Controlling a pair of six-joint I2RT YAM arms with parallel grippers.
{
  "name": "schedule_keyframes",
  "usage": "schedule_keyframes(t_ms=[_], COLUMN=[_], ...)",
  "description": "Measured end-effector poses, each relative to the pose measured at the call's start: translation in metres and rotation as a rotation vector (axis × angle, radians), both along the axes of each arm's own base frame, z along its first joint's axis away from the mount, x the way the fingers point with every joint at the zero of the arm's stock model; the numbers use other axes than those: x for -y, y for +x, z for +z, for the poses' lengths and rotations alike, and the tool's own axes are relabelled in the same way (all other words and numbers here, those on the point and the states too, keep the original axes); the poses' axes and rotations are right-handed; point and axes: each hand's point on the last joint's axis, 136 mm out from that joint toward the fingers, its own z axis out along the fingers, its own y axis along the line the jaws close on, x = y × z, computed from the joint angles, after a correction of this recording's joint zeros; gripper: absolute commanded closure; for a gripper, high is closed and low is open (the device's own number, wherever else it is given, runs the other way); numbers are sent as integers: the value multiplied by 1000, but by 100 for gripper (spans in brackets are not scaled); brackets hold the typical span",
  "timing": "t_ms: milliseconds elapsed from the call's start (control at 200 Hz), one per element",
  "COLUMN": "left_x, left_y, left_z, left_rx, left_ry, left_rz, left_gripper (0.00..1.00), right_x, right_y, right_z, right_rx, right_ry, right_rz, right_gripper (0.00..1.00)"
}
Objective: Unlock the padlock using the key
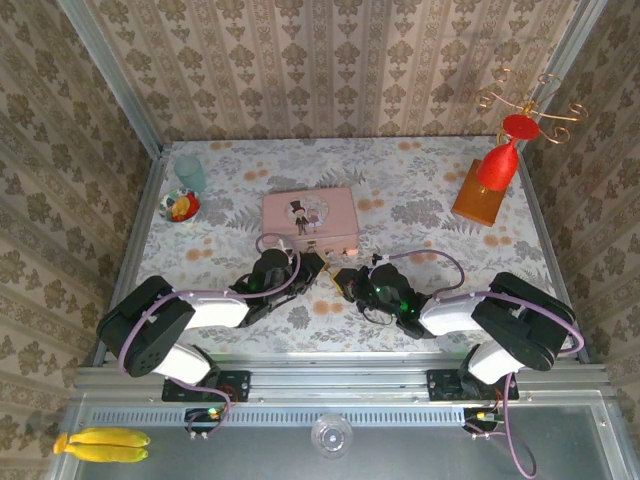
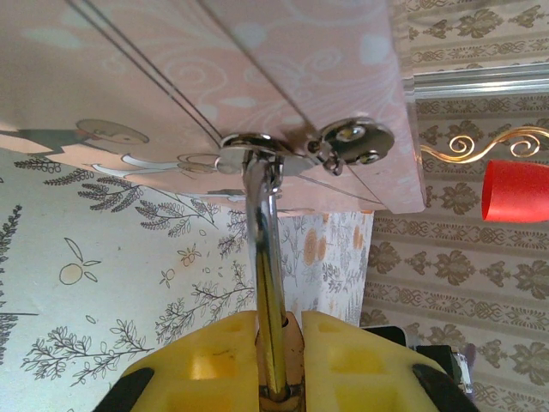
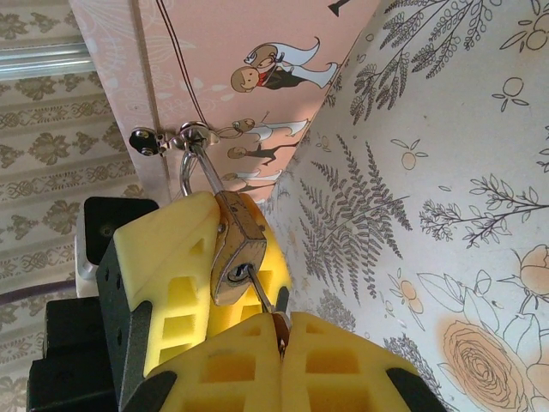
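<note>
Oilcloth over the table (image 1: 420,170), matte, printed with flowers and ferns. At far left, one greenish glass vessel (image 1: 188,172) and one round patterned bowl of red and orange fruit. Left gripper (image 2: 279,330): two yellow pads (image 2: 214,360), moulded with square pockets, pinched together on the padlock (image 3: 236,253), one small brassy block with rounded corners and a thin, bright, curved shackle (image 3: 206,172). Shackle hooked through the shiny round-eared hasp (image 2: 343,146) on the front wall of one pink tin (image 1: 310,222), smooth, rectangular, printed with cartoon figures. Padlock just off that wall, tilted, keyhole end turned toward the right. One key (image 3: 260,294), a thin dark shaft, tip seated in the keyhole. Right gripper (image 3: 281,339): two more yellow pads, closed tight on the key's brownish head. Farther right, well apart, one red stemmed goblet hung upside down on a curled gold wire (image 1: 530,100) rack, over its brown wooden base.
</note>
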Motion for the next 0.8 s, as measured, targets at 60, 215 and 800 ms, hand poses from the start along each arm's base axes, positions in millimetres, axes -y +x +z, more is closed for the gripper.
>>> schedule_keyframes(t_ms=[60,215,800], left_x=[0,0,0], left_y=[0,0,0], left_z=[0,0,0], left_rx=[1,1,2], left_ry=[0,1,0], left_rz=[1,2,3], left_gripper=[100,100,100], right_x=[0,1,1], right_y=[0,1,2], right_z=[0,0,1], right_rx=[0,1,5], right_ry=[1,0,4], right_rz=[-4,-10,-12], right_gripper=[100,100,100])
